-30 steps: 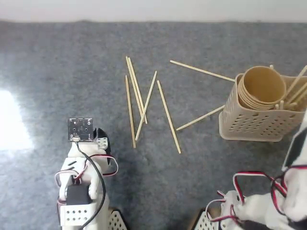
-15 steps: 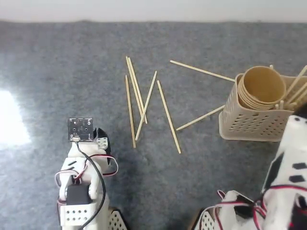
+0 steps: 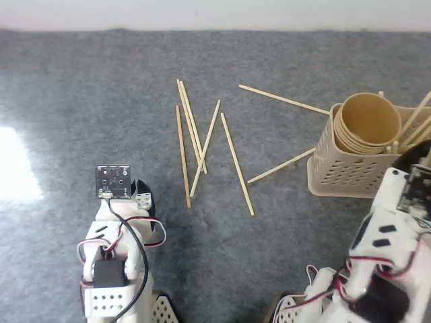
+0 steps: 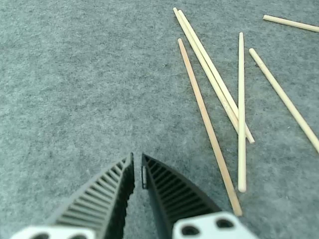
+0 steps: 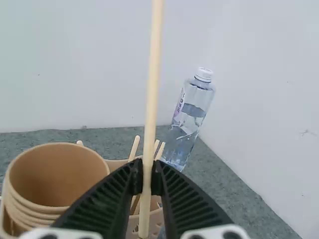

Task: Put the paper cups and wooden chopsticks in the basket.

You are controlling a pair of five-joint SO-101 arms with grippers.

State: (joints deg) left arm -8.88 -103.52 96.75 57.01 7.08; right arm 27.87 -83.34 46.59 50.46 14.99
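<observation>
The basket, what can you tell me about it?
The basket looks like beige plastic, boxy, its walls full of small holes, flaring toward the rim. It stands upright on the grey table, at the right of the high view. Inside sit a stack of paper cups and several chopsticks leaning out. Two loose chopsticks seem to reach its left side. The right gripper holds one more chopstick close by.

arms [image 3: 108,299] white | cables [image 3: 144,262] red, black | left hand [image 4: 138,164], right hand [image 5: 146,172] black, ribbed
</observation>
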